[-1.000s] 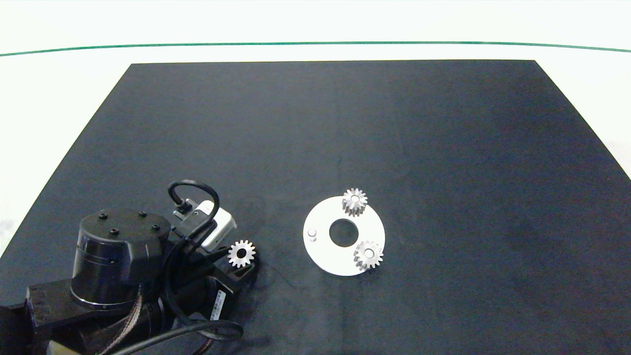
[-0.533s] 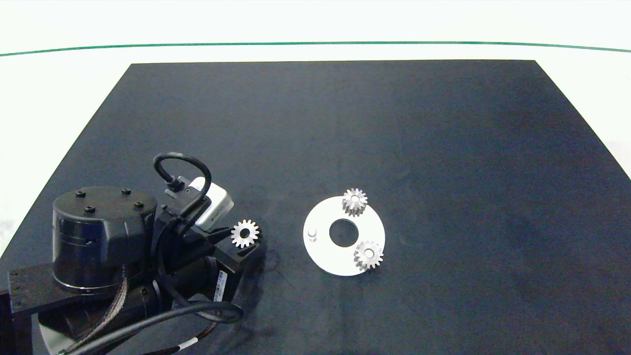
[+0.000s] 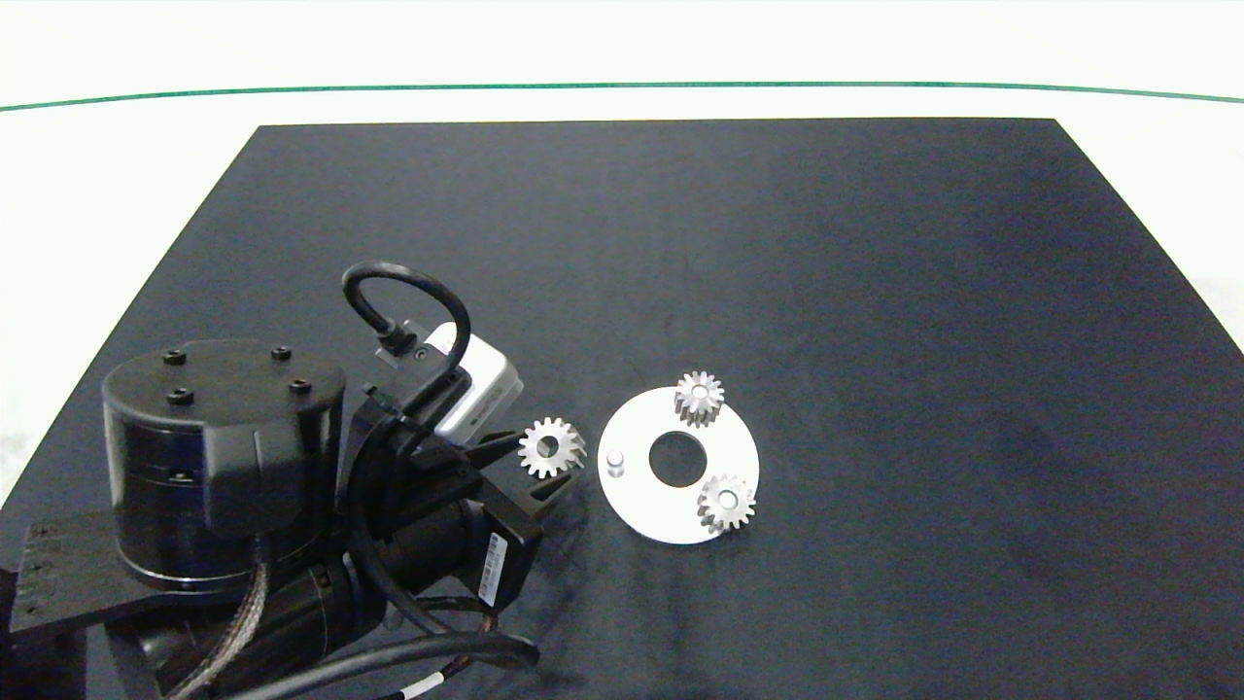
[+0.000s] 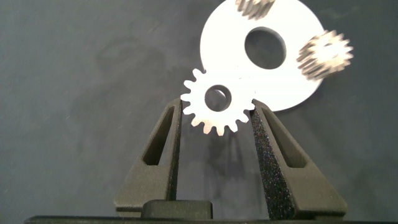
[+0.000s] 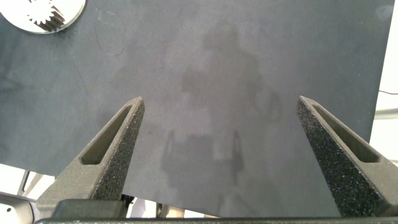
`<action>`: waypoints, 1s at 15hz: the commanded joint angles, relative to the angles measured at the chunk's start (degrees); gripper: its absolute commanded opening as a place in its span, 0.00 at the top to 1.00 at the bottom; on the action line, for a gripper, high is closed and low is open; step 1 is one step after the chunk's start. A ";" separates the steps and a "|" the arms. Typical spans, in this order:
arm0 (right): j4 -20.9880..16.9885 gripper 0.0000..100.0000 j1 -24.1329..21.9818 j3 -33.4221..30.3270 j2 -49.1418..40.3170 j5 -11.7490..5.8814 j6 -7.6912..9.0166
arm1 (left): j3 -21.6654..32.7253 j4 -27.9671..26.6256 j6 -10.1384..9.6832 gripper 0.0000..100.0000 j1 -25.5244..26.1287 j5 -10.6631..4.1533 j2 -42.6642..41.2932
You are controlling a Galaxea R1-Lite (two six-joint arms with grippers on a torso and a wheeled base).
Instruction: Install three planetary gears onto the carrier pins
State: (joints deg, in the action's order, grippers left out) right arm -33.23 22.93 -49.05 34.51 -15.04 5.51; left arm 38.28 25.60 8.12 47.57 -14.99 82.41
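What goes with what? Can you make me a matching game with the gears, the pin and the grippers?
Things:
1. held gear
2. bare pin
3. far gear
4. right gripper

States:
A. open, over bare mat
B. seated on the disc
C. between the left gripper fingers
D. nothing on it yet

Pairs: 1-C, 2-D, 3-B, 4-A

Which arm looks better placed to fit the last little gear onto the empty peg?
The left. Its gripper already holds the third gear beside the disc, close to the bare pin. The right gripper is open, holding nothing.
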 commanded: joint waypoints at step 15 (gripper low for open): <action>-0.17 0.00 0.01 -0.34 0.82 -0.07 0.03 | 7.07 0.59 1.99 1.00 3.67 -3.37 11.11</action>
State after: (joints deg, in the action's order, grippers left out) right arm -33.24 22.91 -49.29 35.30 -15.04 5.49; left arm 44.98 26.04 10.03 51.37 -18.25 92.83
